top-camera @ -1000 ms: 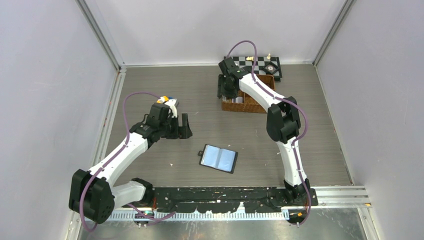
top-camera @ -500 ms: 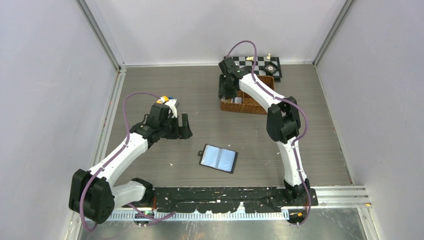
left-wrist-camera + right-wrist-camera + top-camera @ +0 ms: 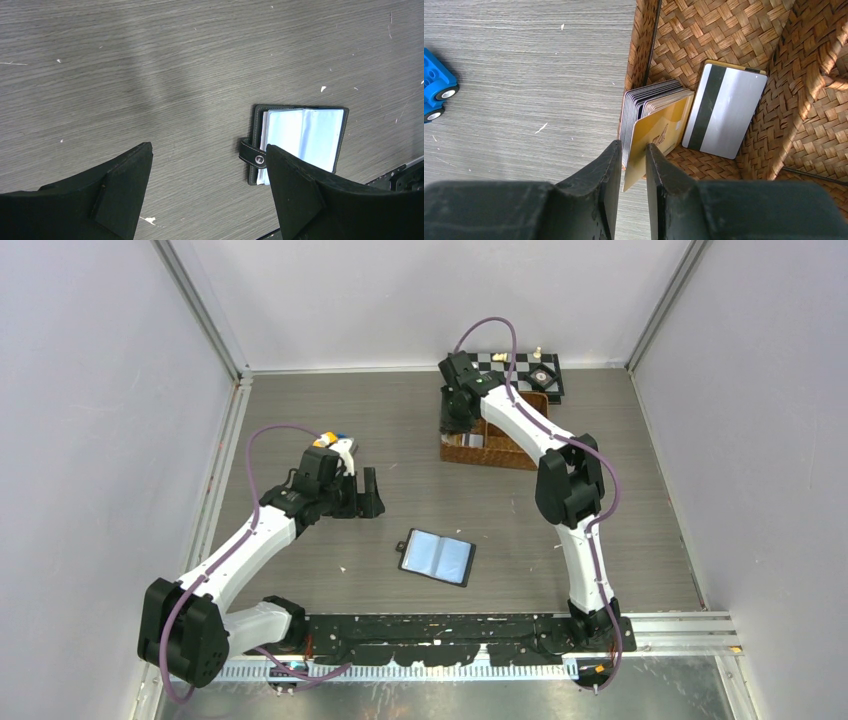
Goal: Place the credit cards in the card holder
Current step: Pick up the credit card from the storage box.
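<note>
In the brown wicker basket (image 3: pixel 704 35), the right gripper (image 3: pixel 633 148) straddles a tan-orange plastic card (image 3: pixel 664 130) — whether clamped is unclear; the left gripper (image 3: pixel 208 149), well away, gapes.

Card holder (image 3: pixel 438 557) open, mid-table; right end effector (image 3: pixel 457 428) over wicker basket (image 3: pixel 507 450).

Top overhead; wrists close, downward; top, left share card holder (image 3: pixel 438 557).

I see a black card holder (image 3: pixel 437 557) with pale blue sleeves. The basket (image 3: pixel 704 35) is brown weave. One gold card (image 3: pixel 661 127), one silver card (image 3: pixel 729 110) with a dark stripe.
</note>
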